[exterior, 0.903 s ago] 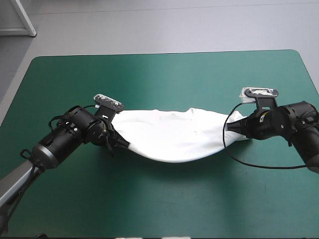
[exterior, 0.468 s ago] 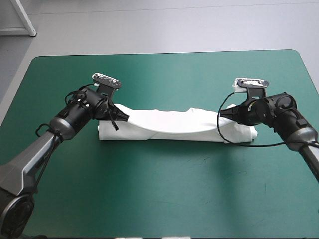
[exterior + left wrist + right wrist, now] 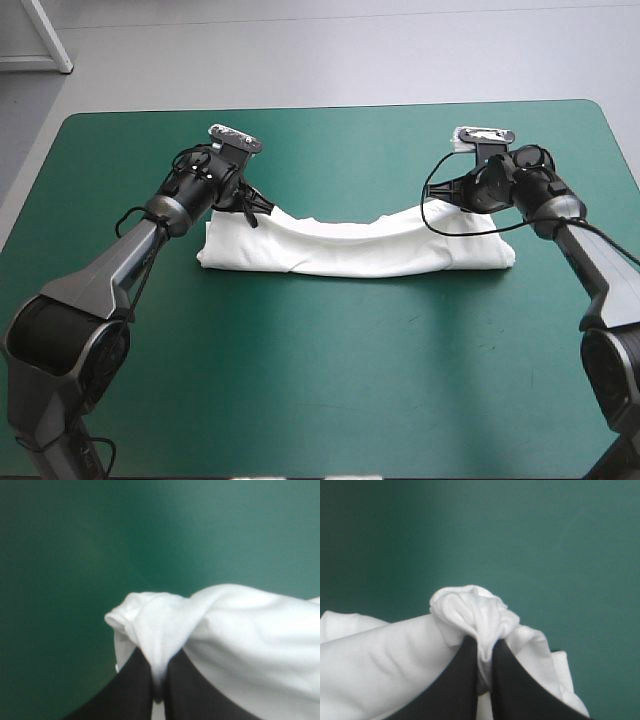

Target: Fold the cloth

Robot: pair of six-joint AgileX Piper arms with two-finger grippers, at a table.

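Pinching is the whole story at this moment. The left end effector (image 3: 262, 206) is clamped on a bunched corner of the white T-shirt (image 3: 350, 250), and the right end effector (image 3: 446, 192) is doing the same thing at the opposite end. The T-shirt is a long folded band running left to right across the teal-green desk (image 3: 330, 400), sitting around the middle and a bit nearer the far edge than the near one. Its lower layer lies flat on the desk. The upper layer along the far side is lifted at both ends and sags in the middle between the two arms, so it makes a shallow dip.

The left wrist view shows the left end effector (image 3: 158, 677) with only a thin sliver of white cloth between its black fingers (image 3: 130, 695), and the rest of the T-shirt (image 3: 240, 635) draping off to one side. The right wrist view is pretty much a mirror. The right end effector (image 3: 485, 652) squeezes a crumpled knot of fabric that pokes out just past its tips, with the T-shirt (image 3: 380, 655) trailing away beside it over the desk.
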